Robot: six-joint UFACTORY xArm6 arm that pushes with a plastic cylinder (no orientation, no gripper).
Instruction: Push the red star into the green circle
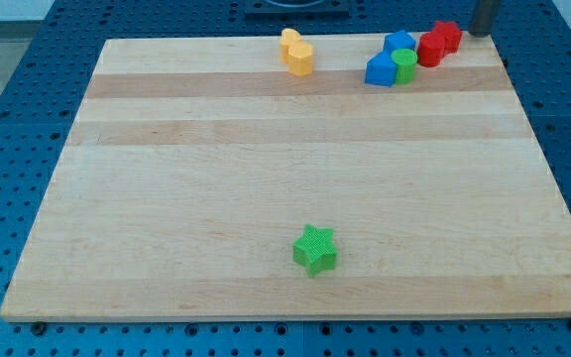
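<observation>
The green circle (pixel 403 65) stands near the view's top right, touching two blue blocks, one (pixel 380 70) on its left and one (pixel 399 43) above it. Two red blocks sit just right of it: one (pixel 430 50) touches the green circle, the other (pixel 447 37) is behind it towards the top right. The farther red block is the star. My tip (pixel 480 34) is at the board's top right edge, a short way right of the farther red block and apart from it.
A yellow block (pixel 296 53) lies at the top centre of the wooden board (pixel 167 198). A green star (pixel 315 249) sits near the bottom centre. Blue perforated table surrounds the board.
</observation>
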